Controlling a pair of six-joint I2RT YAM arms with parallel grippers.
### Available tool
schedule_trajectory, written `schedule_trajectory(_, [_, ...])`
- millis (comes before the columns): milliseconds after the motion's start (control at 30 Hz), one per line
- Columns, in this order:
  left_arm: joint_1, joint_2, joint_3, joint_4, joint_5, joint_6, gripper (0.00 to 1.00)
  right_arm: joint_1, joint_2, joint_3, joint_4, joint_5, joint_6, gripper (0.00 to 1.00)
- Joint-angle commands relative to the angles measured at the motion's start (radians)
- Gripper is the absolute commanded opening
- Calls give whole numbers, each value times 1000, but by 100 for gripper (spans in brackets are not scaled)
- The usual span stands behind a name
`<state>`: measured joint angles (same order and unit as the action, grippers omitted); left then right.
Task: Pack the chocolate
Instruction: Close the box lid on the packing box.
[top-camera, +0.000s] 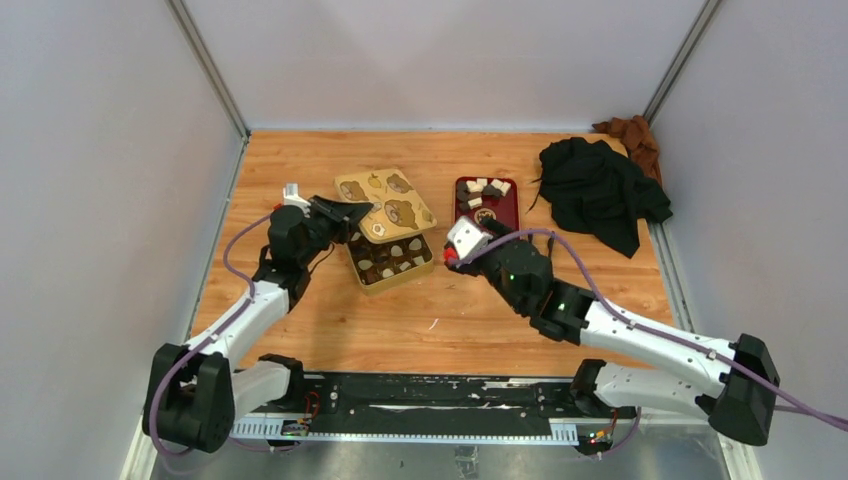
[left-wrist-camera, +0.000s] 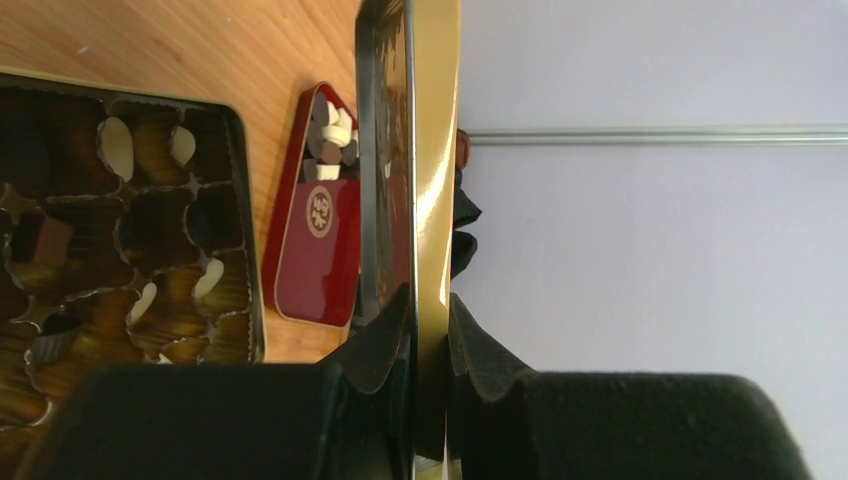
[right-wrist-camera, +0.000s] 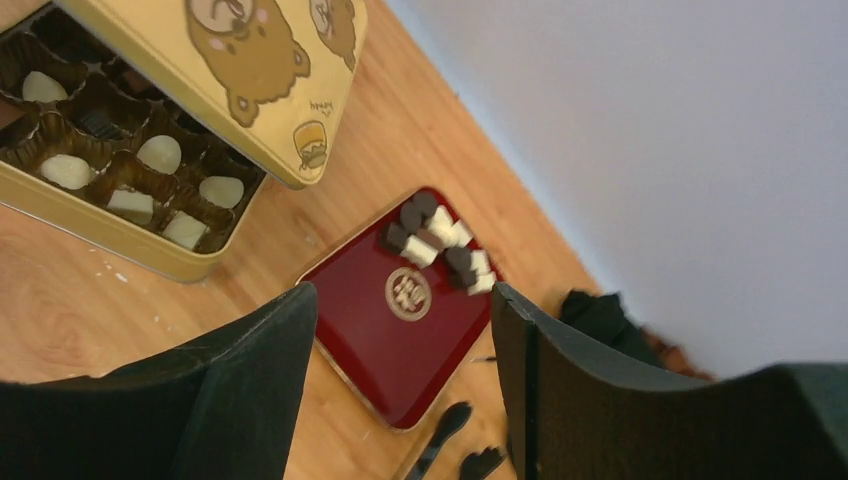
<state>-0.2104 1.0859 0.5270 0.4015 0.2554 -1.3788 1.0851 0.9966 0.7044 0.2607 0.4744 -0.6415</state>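
The open gold tin (top-camera: 412, 272) holds cream-white and dark brown chocolate (top-camera: 392, 256) in brown paper cups. My left gripper (top-camera: 345, 213) is shut on the edge of the gold bear-printed lid (top-camera: 385, 203), held tilted over the tin's far side. The left wrist view shows the lid edge-on (left-wrist-camera: 435, 150) between the pads. More chocolate chunks (top-camera: 485, 190) lie at the far end of the red tray (top-camera: 503, 212). My right gripper (right-wrist-camera: 405, 330) is open and empty above the tray's near end (right-wrist-camera: 400, 350). It is just right of the tin in the top view (top-camera: 455, 252).
A black cloth (top-camera: 600, 190) lies at the back right, with a brown crumpled thing (top-camera: 632, 135) behind it in the corner. White walls close the table on three sides. Bare wood lies in front of the tin.
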Motion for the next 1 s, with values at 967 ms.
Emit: schedule_trajectory(967, [9,106,-228,187,15,115,3,-483,725,520,-317,-810,1028,65])
